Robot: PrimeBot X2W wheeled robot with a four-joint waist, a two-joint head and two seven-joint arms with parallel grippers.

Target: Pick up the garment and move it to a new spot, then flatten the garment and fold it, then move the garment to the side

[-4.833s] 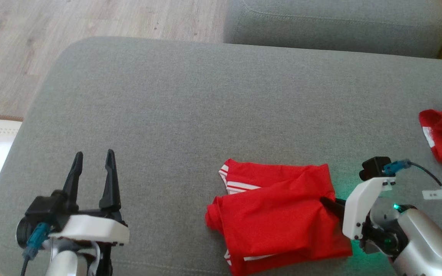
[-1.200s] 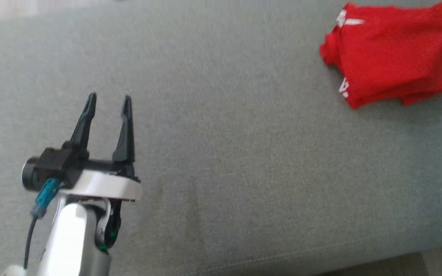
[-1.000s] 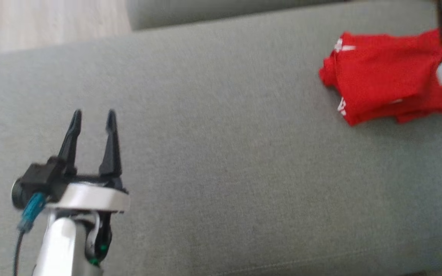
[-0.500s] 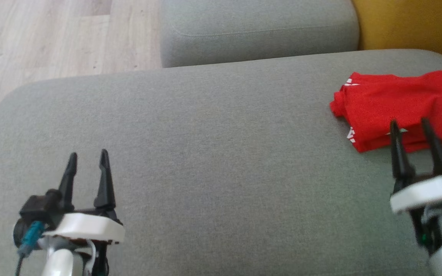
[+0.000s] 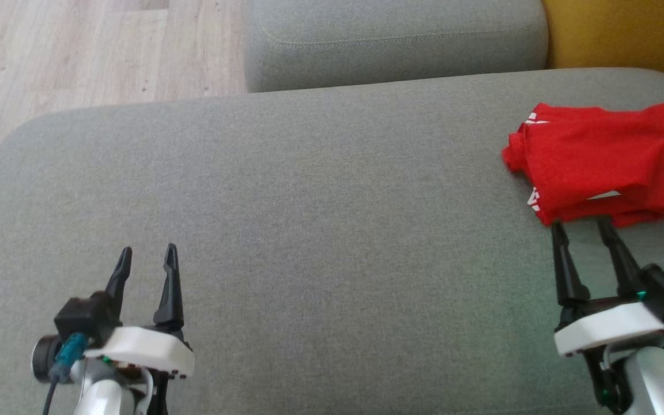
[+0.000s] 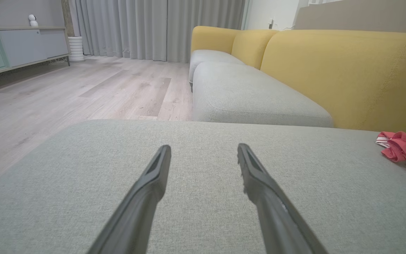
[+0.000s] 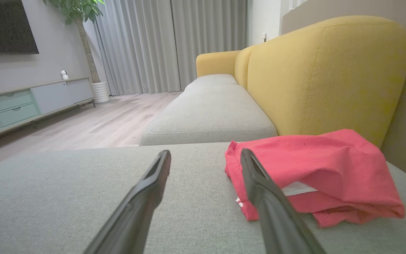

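While the folded garment [image 5: 606, 161] lay at the end of the cushion [image 5: 332, 202], my left claw [image 5: 148, 249] and right claw [image 5: 578, 222] hung wide open, empty, the right best withdrawn straight to spare the fold.

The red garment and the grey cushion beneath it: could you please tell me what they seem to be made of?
Red garment: seemingly thin, matte cloth, perhaps jersey; it lies in soft folds and creases. Grey cushion: apparently woven upholstery fabric, matte; a fine flecked weave shows up close.
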